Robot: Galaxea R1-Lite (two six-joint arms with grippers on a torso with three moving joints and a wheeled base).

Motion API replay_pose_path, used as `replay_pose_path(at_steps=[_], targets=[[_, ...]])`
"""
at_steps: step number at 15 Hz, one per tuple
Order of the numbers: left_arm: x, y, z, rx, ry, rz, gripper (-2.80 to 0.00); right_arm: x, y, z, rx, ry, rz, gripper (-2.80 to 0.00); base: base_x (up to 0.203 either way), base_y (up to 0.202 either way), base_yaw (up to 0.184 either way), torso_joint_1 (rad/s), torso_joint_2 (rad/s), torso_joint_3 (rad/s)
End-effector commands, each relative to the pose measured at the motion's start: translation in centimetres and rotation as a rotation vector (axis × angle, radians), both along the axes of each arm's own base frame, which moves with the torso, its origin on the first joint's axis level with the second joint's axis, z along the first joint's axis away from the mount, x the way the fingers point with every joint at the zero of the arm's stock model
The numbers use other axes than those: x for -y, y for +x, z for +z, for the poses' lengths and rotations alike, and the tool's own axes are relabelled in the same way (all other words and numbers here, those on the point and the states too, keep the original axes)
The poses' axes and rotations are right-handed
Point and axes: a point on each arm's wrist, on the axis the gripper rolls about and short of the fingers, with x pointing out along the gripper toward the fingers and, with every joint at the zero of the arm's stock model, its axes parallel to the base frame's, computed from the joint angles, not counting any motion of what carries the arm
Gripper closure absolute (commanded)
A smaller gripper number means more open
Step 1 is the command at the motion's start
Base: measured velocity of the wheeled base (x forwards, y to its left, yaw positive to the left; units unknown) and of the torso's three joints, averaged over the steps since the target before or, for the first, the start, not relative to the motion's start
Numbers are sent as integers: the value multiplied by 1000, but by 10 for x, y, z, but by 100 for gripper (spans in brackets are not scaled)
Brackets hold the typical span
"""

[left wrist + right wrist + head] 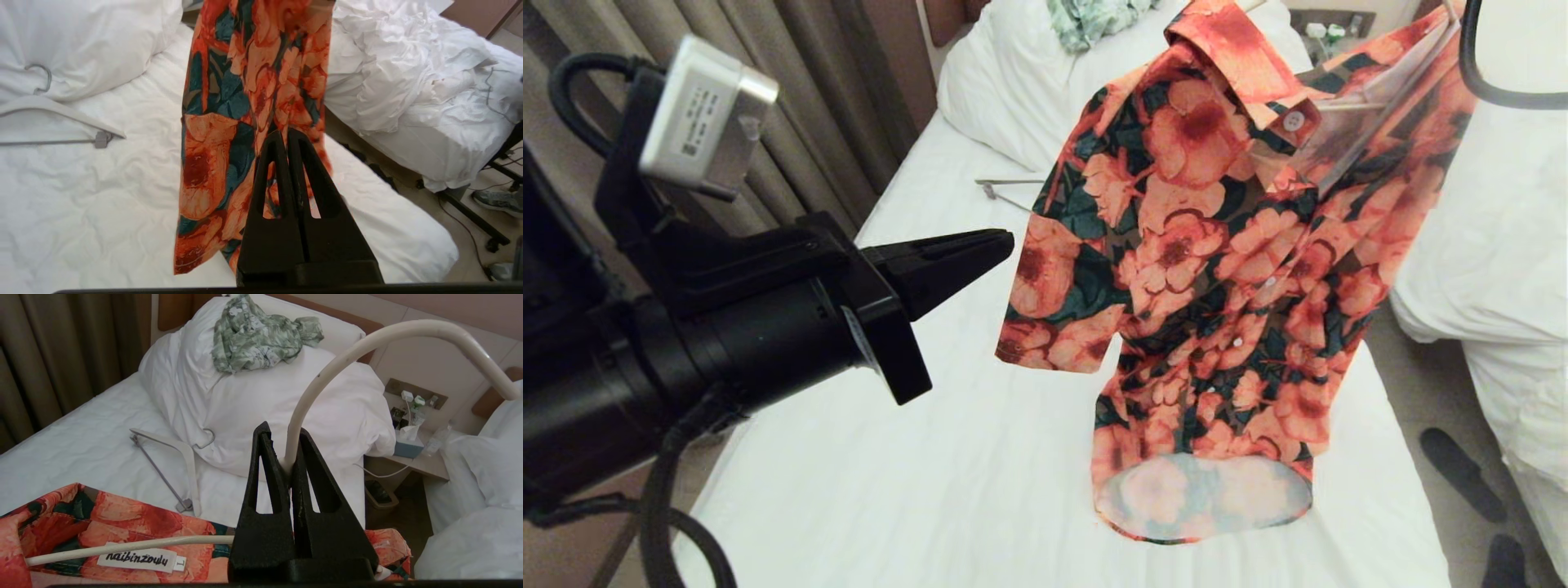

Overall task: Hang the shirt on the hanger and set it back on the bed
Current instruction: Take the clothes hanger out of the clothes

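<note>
The shirt [1217,286], orange flowers on dark green leaves, hangs in the air over the bed [931,457], its hem brushing the sheet. The hanger, thin and cream-white, runs inside the collar as a bar [122,545] by the neck label, and its curved hook [388,335] rises above. My right gripper [284,430] is shut on the hanger's neck; it is out of the head view, above the shirt. My left gripper [1005,241] hovers left of the shirt's sleeve, shut and holding nothing. From the left wrist, the shirt [253,81] hangs just beyond that gripper [285,131].
A thicker white hanger [179,457] with a grey bar lies on the sheet by the big pillow [265,404]. A pale green garment [257,335] sits on the pillow. Another bed with a crumpled duvet [1486,245] stands to the right, dark shoes [1462,474] on the floor between. Curtains [809,122] hang left.
</note>
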Motion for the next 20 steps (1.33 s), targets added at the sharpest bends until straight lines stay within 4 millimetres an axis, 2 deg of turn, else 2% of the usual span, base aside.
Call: replay_pose_path(at_steps=[1, 20], targets=[[0, -1, 1, 4, -3, -4, 0, 0, 0, -2, -5, -5, -2, 0, 0, 0, 0, 213, -540, -320], [2, -1, 0, 2, -3, -11, 0, 3, -4, 1, 4, -3, -18, 0, 0, 0, 0, 149, -341, -195]])
